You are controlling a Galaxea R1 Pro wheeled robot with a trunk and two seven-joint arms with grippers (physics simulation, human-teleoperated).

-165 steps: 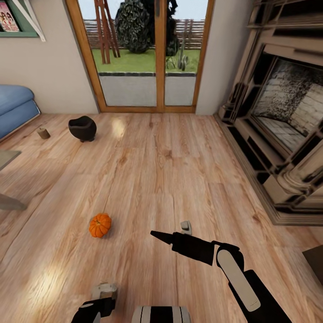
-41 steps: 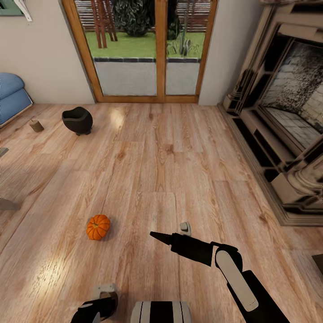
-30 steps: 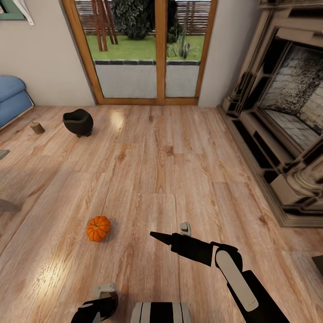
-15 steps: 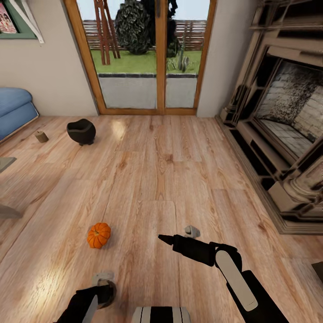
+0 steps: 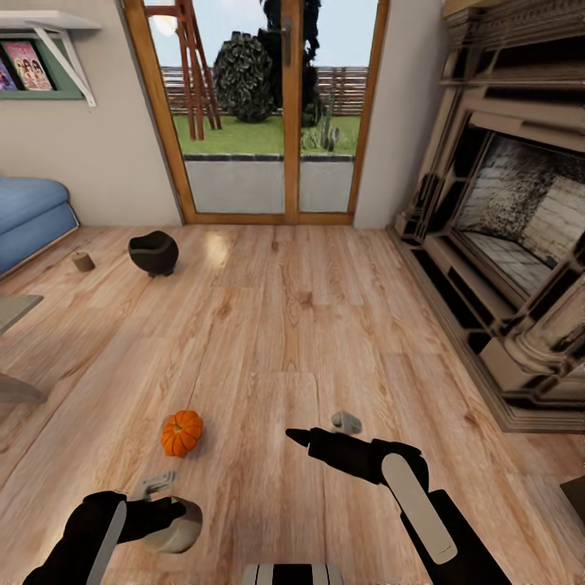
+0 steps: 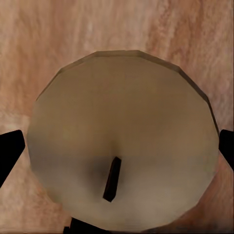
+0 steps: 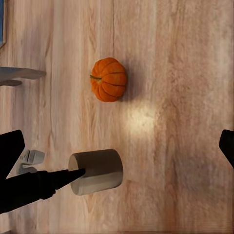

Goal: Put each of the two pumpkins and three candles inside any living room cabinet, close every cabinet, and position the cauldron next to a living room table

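While the left gripper (image 5: 166, 510) clasps a candle (image 5: 180, 528), the right gripper (image 5: 337, 422) hangs wide, empty.

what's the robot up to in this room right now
A two-armed robot is clearing things off a living room floor. Its left gripper holds a beige candle, fingers either side of it. Its right gripper hangs open and empty over the boards. An orange pumpkin lies on the floor just ahead. Farther off, near the blue sofa, stand the black cauldron and another candle. No cabinet shows.
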